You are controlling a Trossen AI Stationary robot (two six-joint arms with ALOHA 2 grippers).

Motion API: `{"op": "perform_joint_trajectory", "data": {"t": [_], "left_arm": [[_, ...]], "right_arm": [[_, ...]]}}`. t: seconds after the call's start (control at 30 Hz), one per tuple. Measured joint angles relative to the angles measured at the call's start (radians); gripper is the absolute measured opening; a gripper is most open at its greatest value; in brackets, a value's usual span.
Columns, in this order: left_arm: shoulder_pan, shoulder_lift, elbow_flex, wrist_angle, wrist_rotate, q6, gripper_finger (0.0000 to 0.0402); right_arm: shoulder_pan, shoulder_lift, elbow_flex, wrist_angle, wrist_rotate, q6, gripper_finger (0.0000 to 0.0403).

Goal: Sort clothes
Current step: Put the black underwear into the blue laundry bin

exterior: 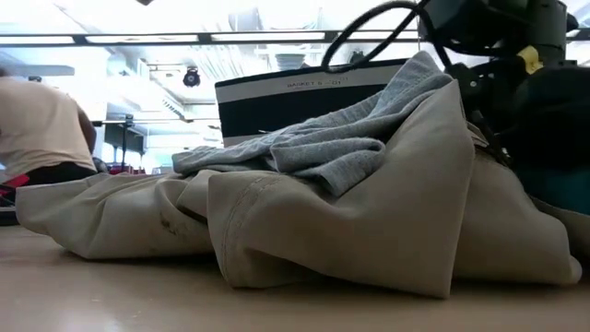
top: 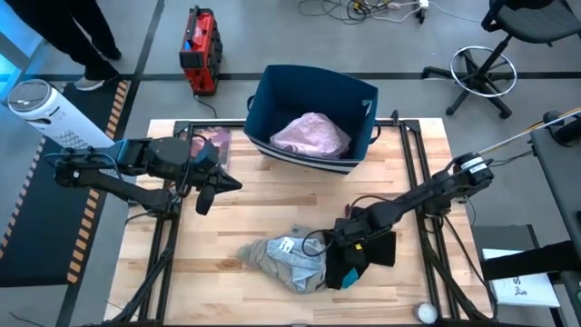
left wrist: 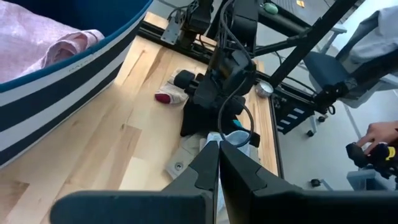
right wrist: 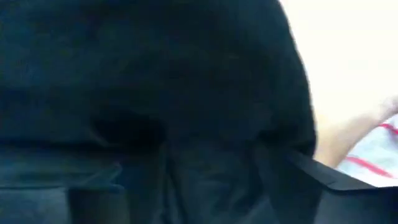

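Observation:
A pile of clothes lies at the table's near middle: a grey-beige garment with a grey one draped over it, and beside them a black garment and a teal one. My right gripper is low over the black garment, which fills the right wrist view. My left gripper is shut and empty above the table's left part. A pale pink garment lies in the navy bin. A small pinkish sock lies on the table behind the right arm.
The navy bin with white stripes stands at the far middle. A pink-covered book lies at the far left beside the bin. A small round tin is at the near right corner. A person's hand shows beyond the table's near side.

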Motion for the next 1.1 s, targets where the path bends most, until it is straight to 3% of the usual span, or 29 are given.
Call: {"op": "perform_joint_trajectory", "data": {"t": [0.23, 0.4, 0.6, 0.77, 0.9, 1.1], "left_arm": [[0.0, 0.0, 0.0, -0.002, 0.0, -0.012, 0.0], [0.0, 0.005, 0.004, 0.008, 0.001, -0.017, 0.0], [0.0, 0.029, 0.004, 0.046, -0.002, -0.016, 0.0], [0.0, 0.062, 0.005, 0.076, -0.007, -0.015, 0.0], [0.0, 0.096, 0.005, 0.116, -0.007, -0.015, 0.0], [0.0, 0.13, 0.005, 0.161, -0.007, -0.015, 0.0]], "right_arm": [[0.0, -0.01, 0.103, -0.116, -0.016, -0.039, 0.0019], [-0.021, -0.117, 0.279, -0.365, -0.097, -0.104, 0.0018], [-0.066, -0.232, 0.528, -0.604, -0.085, -0.174, 0.0004], [-0.123, -0.297, 0.726, -0.651, -0.036, -0.219, 0.0001], [-0.183, -0.32, 0.89, -0.649, 0.042, -0.27, 0.0001], [-0.28, -0.291, 1.136, -0.607, 0.312, -0.429, 0.0001]]}}
